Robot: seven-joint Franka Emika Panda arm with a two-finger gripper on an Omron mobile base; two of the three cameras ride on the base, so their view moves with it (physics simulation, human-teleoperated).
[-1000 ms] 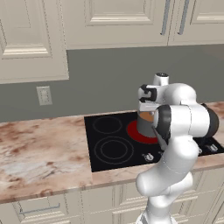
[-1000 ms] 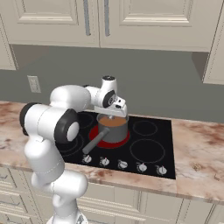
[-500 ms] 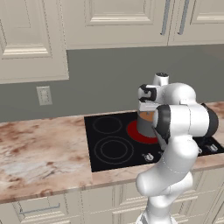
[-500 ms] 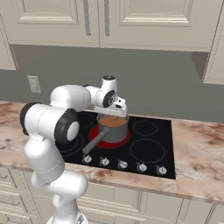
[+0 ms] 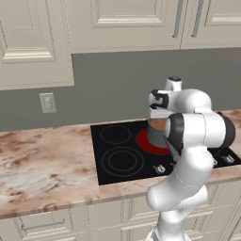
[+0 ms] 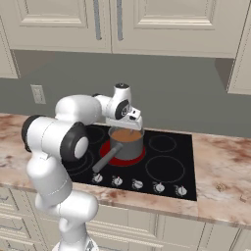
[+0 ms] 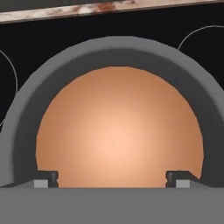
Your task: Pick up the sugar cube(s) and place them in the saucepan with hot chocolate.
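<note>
The grey saucepan (image 6: pixel 128 148) stands on the glowing red burner (image 6: pixel 107 147) of the black cooktop, its long handle (image 6: pixel 104 158) pointing toward the front left. Smooth light-brown hot chocolate (image 7: pixel 118 131) fills the pan inside the grey rim (image 7: pixel 26 100). My gripper (image 7: pixel 113 179) hangs straight above the pan, open, with its two fingertips (image 7: pixel 46 177) spread wide and nothing between them. The hand (image 5: pixel 160 101) is directly over the pot (image 5: pixel 156 134). No sugar cube is in sight.
The black cooktop (image 6: pixel 169 166) has several burner rings and a row of knobs (image 6: pixel 137 184) along its front. Marbled counter (image 5: pixel 42 160) runs to both sides. A grey wall with an outlet (image 5: pixel 47 102) and cream cabinets are behind.
</note>
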